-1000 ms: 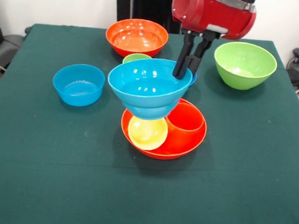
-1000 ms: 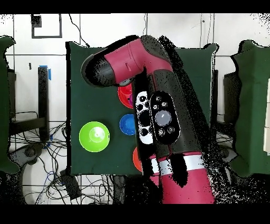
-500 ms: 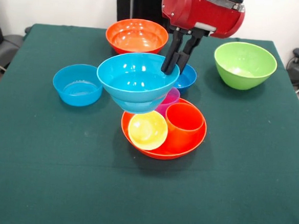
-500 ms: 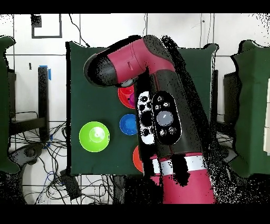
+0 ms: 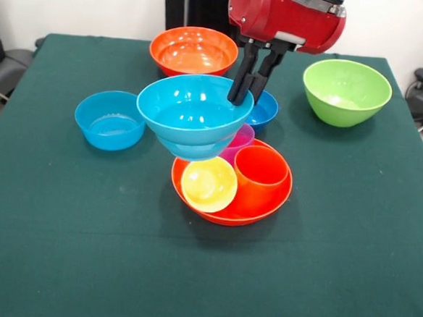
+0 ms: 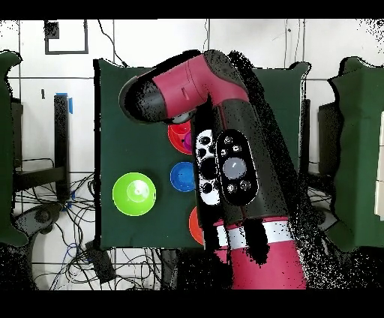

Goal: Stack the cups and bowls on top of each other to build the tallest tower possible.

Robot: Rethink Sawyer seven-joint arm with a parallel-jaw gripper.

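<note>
The gripper [image 5: 247, 88] was clamped on the right rim of the light blue bowl [image 5: 191, 115], fingers pinched tight on the wall, the bowl held in the air at frame centre; against 1 second earlier it had swung left and slightly up, and since the half-second mark it had not budged. That shift uncovered the purple cup [image 5: 239, 140], now peeking out behind the orange cup [image 5: 261, 171] and the yellow cup [image 5: 209, 184], all 3 sitting in the large orange bowl [image 5: 266, 204] just below; my read was a carry paused above the stack base, placement not yet made. The second light blue bowl [image 5: 112, 119] sat at left, another orange bowl [image 5: 193, 51] top centre, the lime bowl [image 5: 345, 91] upper right, the dark blue bowl [image 5: 264, 108] behind the fingers. The green tablecloth [image 5: 203, 274] lay flat; a white wall [image 5: 77, 4] stood behind; from overhead the arm [image 6: 225, 150] hid most of the table.
</note>
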